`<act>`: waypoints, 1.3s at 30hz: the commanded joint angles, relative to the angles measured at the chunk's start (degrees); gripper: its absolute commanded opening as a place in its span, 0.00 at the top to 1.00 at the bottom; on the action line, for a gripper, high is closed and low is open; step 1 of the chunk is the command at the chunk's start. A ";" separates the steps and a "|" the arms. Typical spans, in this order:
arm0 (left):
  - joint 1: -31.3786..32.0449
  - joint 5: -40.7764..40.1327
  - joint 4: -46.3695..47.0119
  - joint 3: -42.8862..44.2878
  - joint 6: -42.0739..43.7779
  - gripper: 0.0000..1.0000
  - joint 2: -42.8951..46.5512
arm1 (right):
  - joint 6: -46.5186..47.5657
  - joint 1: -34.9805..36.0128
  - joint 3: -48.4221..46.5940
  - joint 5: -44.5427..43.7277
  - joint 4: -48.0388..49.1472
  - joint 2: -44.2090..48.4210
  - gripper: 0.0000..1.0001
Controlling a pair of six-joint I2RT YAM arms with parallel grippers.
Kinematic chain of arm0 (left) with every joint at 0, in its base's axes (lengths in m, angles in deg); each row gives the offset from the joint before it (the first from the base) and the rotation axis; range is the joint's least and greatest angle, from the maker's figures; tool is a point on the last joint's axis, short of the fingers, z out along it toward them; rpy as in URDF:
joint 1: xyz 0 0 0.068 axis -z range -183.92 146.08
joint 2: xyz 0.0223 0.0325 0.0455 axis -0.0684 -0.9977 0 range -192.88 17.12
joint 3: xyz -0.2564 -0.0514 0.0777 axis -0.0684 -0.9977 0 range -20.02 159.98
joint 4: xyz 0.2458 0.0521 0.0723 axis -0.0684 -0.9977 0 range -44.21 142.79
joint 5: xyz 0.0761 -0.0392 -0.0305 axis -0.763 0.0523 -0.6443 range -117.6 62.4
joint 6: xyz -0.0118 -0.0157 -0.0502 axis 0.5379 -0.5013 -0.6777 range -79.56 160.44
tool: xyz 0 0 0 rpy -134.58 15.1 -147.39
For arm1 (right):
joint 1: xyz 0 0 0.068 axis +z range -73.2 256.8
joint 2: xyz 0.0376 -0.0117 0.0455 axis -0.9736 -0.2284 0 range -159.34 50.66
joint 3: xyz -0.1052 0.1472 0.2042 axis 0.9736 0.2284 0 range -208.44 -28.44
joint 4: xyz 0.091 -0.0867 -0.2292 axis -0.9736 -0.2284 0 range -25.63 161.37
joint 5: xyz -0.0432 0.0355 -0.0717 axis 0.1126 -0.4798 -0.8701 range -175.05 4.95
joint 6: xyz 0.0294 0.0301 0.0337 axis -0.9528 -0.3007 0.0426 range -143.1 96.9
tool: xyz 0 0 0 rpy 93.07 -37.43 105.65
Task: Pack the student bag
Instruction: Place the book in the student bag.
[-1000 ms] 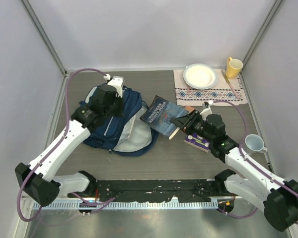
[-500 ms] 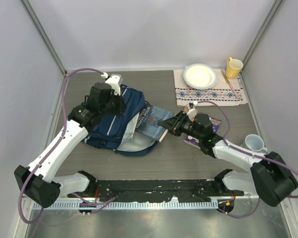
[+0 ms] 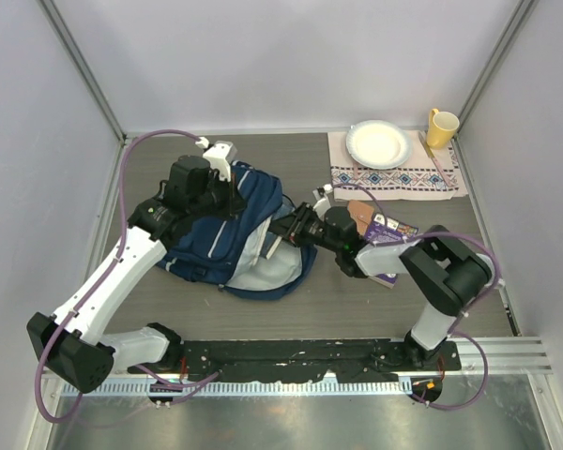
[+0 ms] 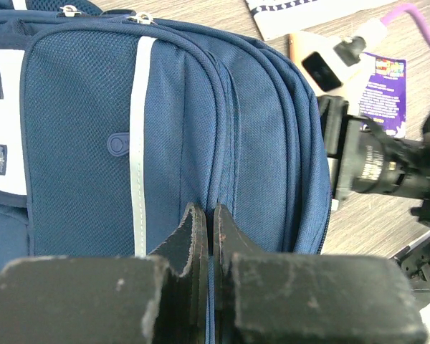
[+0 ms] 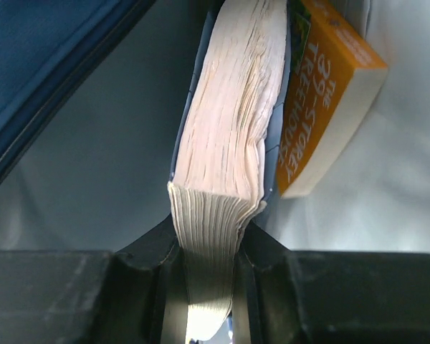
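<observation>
Looking down through the top camera, I see the student bag lying on the left half of the table, its mouth turned to the right and pale grey lining showing at the opening. My left gripper sits on the bag's upper edge. In the left wrist view its jaws are pressed together on a raised fold of navy fabric beside the seam, with the pale stripe just to the left.

My right gripper is at the bag's mouth. Its wrist camera shows the fingers clamped on the page edge of a thick paperback, which stands on edge inside the bag against the grey lining. An orange book with "39-Storey Treehouse" on its spine lies right against that paperback.

Under my right arm a purple booklet rests on the table. At the far right, a white plate sits on a patterned cloth, with a yellow mug at the cloth's far corner.
</observation>
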 commanded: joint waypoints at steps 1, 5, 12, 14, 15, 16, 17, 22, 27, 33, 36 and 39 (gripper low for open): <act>-0.08 4.19 11.70 3.15 -1.34 1.00 2.40 | 0.88 1.93 -7.38 -5.70 13.73 -5.80 0.99; -0.16 4.72 12.67 2.53 -1.86 1.00 2.57 | -0.26 4.65 -11.68 -10.54 16.18 -13.20 0.98; -0.60 5.86 13.28 2.01 -2.04 1.00 2.66 | 3.51 8.44 -18.99 -21.09 12.85 -19.71 0.93; -0.87 6.39 13.55 1.65 -2.21 1.00 2.75 | 3.86 8.44 -20.30 -23.36 10.32 -19.81 0.91; -0.95 6.65 13.64 1.39 -2.30 1.00 2.84 | 3.60 8.35 -20.66 -24.16 4.82 -19.37 0.89; -1.13 6.74 13.72 1.13 -2.48 1.00 2.84 | 2.99 8.09 -21.27 -24.34 1.46 -18.84 0.86; -1.13 6.83 13.81 1.04 -2.57 1.00 3.10 | 4.20 8.09 -21.71 -23.74 0.12 -18.40 0.73; -1.57 6.83 14.25 -0.72 -2.83 1.00 3.98 | 8.52 8.17 -20.14 -22.68 -11.47 -13.92 0.37; -1.92 6.92 14.51 -1.33 -3.01 1.00 3.89 | 14.39 8.09 -17.41 -23.02 -17.02 -9.35 0.19; -2.10 6.74 14.08 -1.77 -2.92 1.00 3.80 | 18.71 8.17 -19.70 -23.20 -27.74 -6.10 0.14; -2.27 6.31 14.16 -2.12 -2.92 1.00 3.98 | 18.98 8.09 -18.03 -24.61 -30.55 -3.90 0.14; -2.45 6.30 14.43 -2.30 -3.09 1.00 4.24 | 18.81 8.17 -17.32 -23.21 -31.36 -3.11 0.15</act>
